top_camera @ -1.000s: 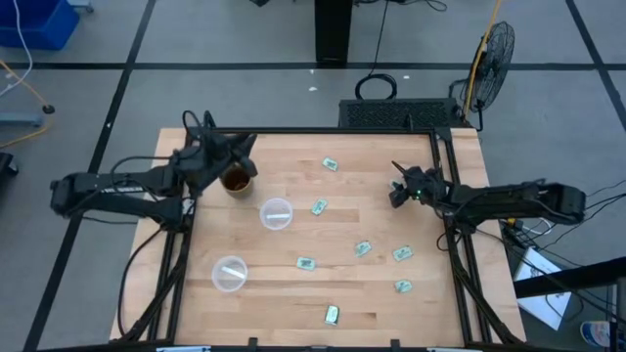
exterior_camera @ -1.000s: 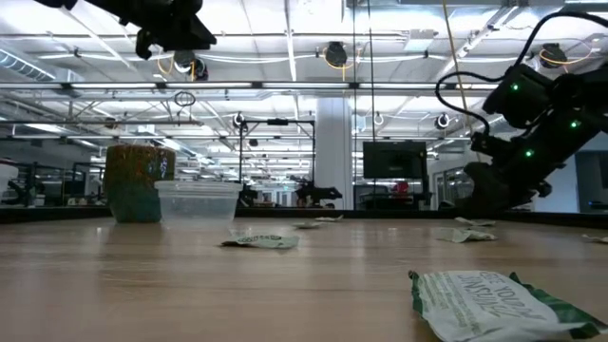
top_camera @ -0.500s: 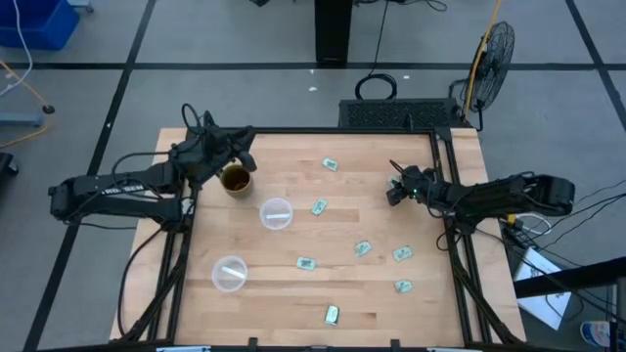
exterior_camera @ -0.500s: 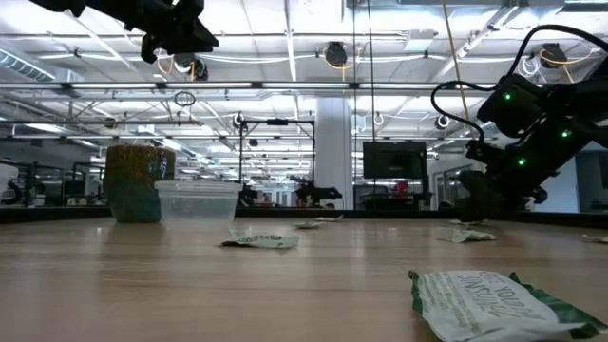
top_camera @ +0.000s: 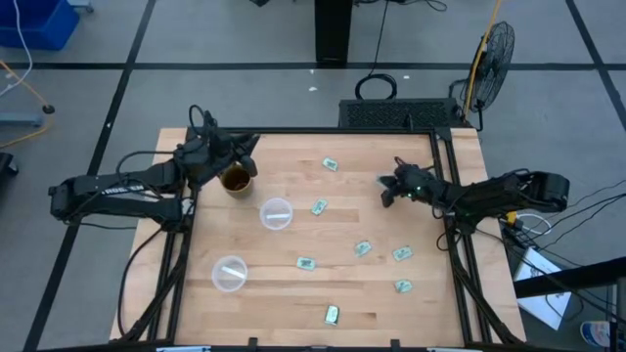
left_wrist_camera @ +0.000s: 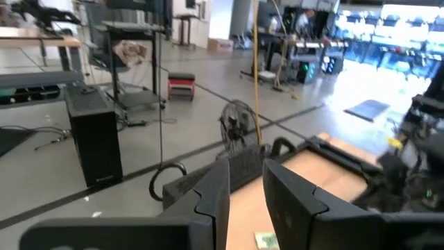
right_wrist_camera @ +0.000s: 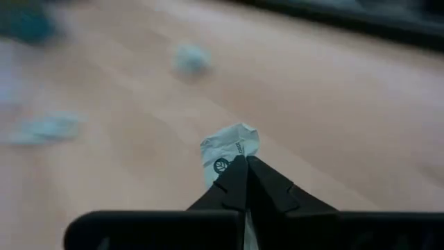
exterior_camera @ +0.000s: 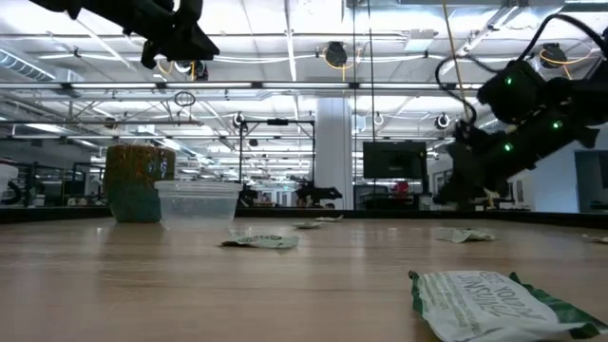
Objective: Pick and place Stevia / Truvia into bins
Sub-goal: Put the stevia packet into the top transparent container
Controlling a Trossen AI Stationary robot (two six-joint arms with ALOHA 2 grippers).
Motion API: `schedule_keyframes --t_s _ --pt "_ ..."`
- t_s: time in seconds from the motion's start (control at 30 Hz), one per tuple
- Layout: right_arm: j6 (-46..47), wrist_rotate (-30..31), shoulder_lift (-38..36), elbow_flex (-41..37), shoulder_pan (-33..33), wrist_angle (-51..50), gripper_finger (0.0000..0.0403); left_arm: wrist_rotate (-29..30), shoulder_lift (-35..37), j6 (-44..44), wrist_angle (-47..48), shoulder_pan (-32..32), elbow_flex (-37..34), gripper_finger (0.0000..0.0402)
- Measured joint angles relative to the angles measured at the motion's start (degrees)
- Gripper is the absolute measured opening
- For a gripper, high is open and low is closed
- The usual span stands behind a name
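Sachet (right_wrist_camera: 229, 148): thin paper, featherlight, limp, easily crumpled (judged); pinched by one end in shut right pincer (right_wrist_camera: 245, 167) above the counter (top_camera: 293, 303). Others lie flat; take them by an edge. Left pincer (left_wrist_camera: 244, 198), narrowly parted, empty, waits over mug (top_camera: 235, 179).

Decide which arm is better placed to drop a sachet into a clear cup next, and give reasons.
Right. The right hand is already shut on a small white paper sachet, raised over the table's right side. The left hand hangs by the brown mug, holding nothing.
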State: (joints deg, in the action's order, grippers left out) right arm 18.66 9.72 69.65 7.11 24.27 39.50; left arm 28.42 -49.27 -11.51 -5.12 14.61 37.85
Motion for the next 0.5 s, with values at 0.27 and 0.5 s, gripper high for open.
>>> schedule_keyframes --t_s 0.27,0.5 --pt "-3.6 -7.0 0.3 8.8 -8.2 9.3 0.0001 -0.4 -0.4 -0.7 -0.2 0.7 0.0 0.0093" --pt "-14.8 -6.8 10.6 31.6 -17.5 -5.7 0.0 -0.6 -0.4 -1.1 -0.6 2.6 0.0 0.0093"
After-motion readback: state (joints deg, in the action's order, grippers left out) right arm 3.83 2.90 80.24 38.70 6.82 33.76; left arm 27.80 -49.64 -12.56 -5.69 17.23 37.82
